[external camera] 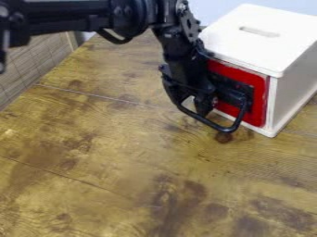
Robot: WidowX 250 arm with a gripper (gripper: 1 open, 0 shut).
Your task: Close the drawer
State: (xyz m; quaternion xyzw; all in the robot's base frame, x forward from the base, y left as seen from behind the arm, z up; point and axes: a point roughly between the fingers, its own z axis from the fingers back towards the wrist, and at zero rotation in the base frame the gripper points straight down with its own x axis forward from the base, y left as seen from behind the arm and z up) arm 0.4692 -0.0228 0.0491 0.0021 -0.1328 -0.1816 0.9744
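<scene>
The drawer [250,98] is a red front with a black panel, set in the near side of a white box [287,88] at the upper right, and it stands slightly out from the box. Its black wire loop handle [223,120] hangs low in front, near the table. My black gripper [198,100] points steeply down right in front of the drawer's left part, open, with nothing between its fingers. It hides part of the panel. Whether it touches the drawer front I cannot tell.
The box has a slotted top [260,31]. It stands on a worn wooden table [111,167]. A grey woven panel [22,69] runs along the left edge. My arm [99,14] reaches in from the upper left.
</scene>
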